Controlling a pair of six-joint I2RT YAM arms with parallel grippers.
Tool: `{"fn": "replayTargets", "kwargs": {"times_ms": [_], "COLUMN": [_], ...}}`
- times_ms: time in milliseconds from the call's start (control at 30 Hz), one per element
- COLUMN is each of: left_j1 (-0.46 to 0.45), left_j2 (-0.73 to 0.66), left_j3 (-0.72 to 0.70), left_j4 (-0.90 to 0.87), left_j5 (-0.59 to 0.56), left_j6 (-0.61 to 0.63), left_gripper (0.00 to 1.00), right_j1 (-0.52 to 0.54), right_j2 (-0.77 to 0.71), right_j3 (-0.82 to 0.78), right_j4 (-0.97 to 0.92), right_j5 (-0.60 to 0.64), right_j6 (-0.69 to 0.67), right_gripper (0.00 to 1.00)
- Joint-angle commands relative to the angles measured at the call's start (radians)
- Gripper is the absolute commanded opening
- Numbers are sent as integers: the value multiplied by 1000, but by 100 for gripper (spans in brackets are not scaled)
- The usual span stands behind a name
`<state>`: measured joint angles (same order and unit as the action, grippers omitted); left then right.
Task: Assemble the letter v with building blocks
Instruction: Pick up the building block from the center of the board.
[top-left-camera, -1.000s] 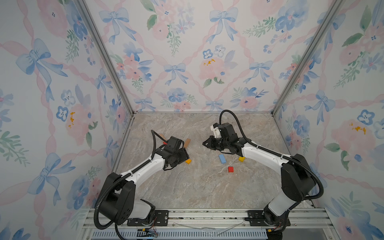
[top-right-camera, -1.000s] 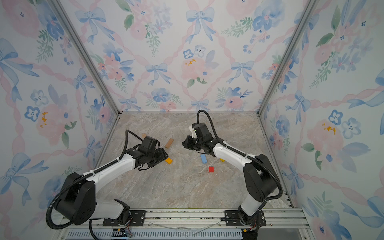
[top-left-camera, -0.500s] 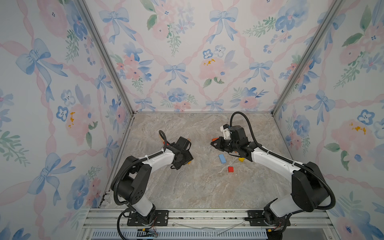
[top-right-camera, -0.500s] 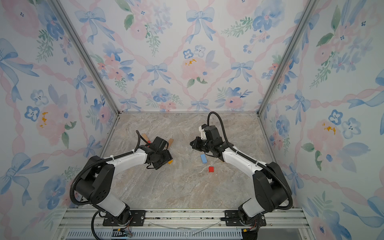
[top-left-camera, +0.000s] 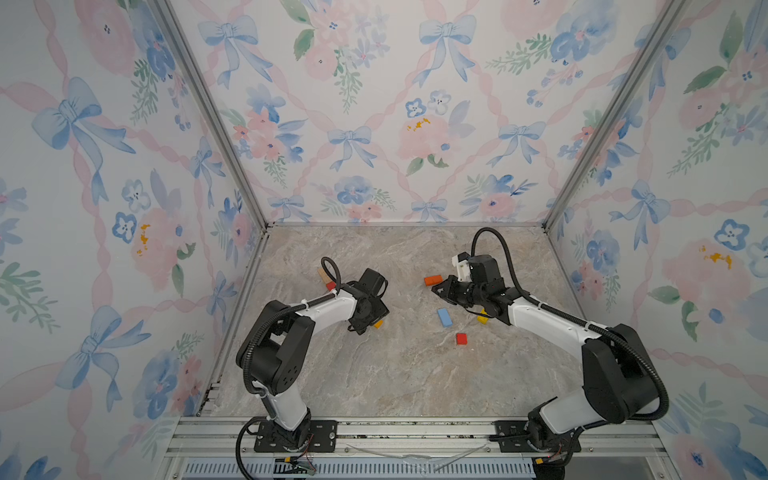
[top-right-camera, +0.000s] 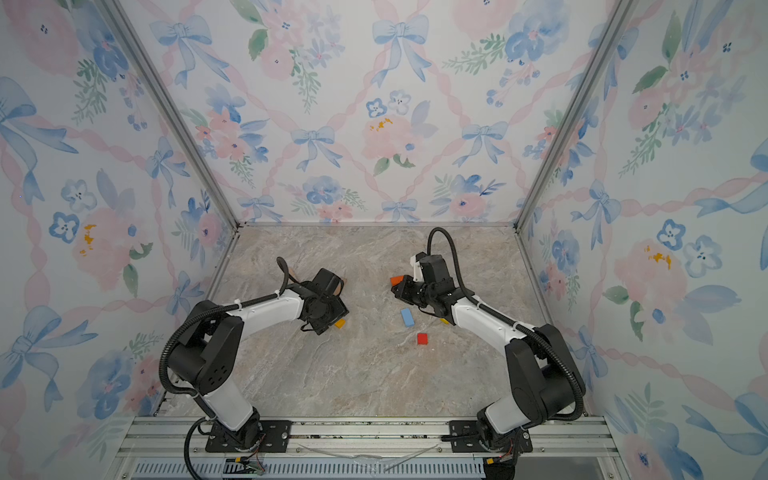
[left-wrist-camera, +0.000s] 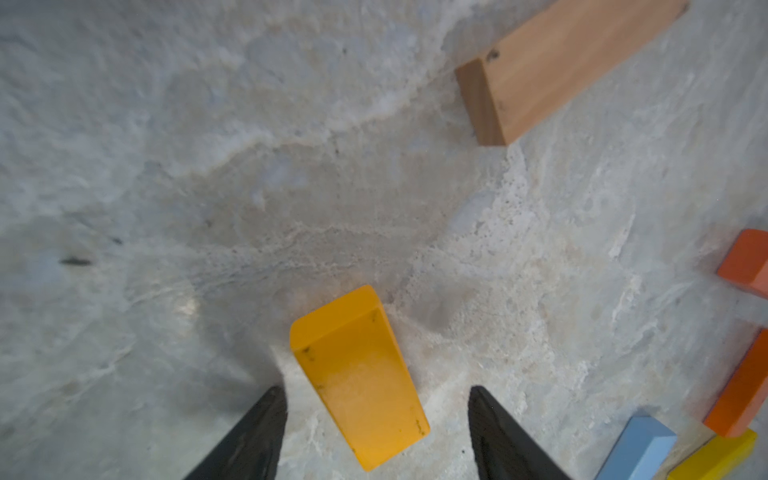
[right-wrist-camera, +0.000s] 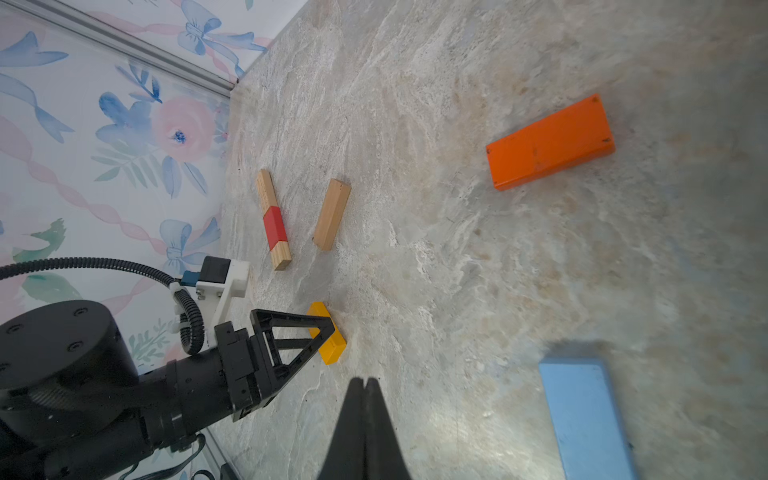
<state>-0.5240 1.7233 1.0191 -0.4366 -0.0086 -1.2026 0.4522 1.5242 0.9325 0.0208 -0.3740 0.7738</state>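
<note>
Since a second ago, finds the right claw (right-wrist-camera: 365, 381) drawn back toward its own arm, baring an orange block (top-left-camera: 433, 280) near its tip but not touching. Finds the left arm (top-left-camera: 328, 309) folded tighter, with the left claw (left-wrist-camera: 376, 395) carried a little further across the counter (top-left-camera: 395, 374).

Shows the left claw released, jaws spread to either side of a yellow-orange block (left-wrist-camera: 357, 374) lying flat on the counter, bare stone visible between block and each finger. Places a plain wooden bar (left-wrist-camera: 561, 62) ahead of that claw, apart from it, and a wooden bar with a red band (right-wrist-camera: 274, 220) beside that one.

Shows the right claw clenched, tips pressed together, grasping nothing. Places a light blue block (right-wrist-camera: 586, 415) near it, a red block (top-left-camera: 461, 338) further off past the blue one, and a yellow block (top-left-camera: 483, 319) half hidden under its wrist.
</note>
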Motion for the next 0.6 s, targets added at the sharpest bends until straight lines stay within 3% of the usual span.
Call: {"fn": "replayTargets", "kwargs": {"times_ms": [0,100,567], "left_j1": [-5,-8,-18], "left_j2": [24,60,137], "left_j3": [29,79,111], "left_j4": [-82,-146,-161], "left_j5": [-63,-103,-39], "left_j6": [4,47,168], "left_gripper": [69,69,57], "right_j1": [-9,-10,-10], "right_j2": [11,54,93], "right_j3": [-17,-10,17], "right_j4": [46,74,76], "right_j5": [-22,-42,-65], "right_j6": [15,31,33], "right_gripper": [3,3,2]}}
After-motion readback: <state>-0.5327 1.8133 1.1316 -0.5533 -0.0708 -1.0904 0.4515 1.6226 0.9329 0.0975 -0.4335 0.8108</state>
